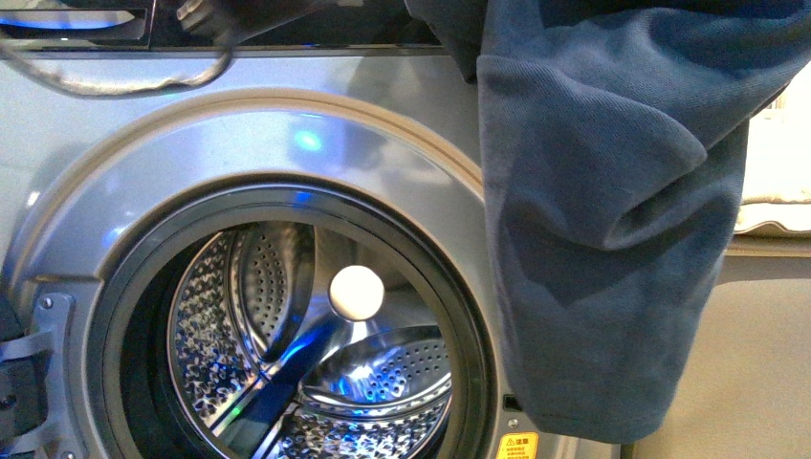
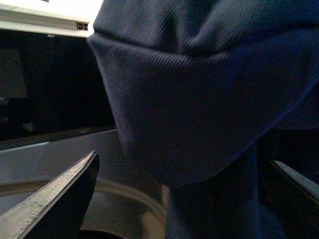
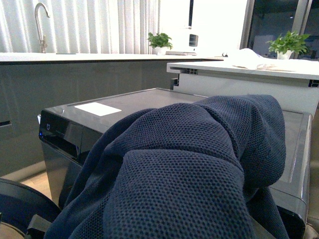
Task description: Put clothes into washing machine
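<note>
At left, the washing machine (image 1: 239,153) shows its drum (image 1: 287,373) open. The navy blue garment (image 1: 612,239) hangs right of it, outside. The left hand (image 2: 183,160) is spread wide. Whether the right hand is gripping, I cannot tell. Best swing the cloth leftward, then through the porthole.

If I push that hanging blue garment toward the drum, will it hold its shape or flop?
Probably floppy: the clothes hang in limp, creased folds in front of the washing machine. A push would likely swing or bunch the cloth rather than move it whole. Its dense twill weave suggests some weight, so it should drop, not drift.
</note>
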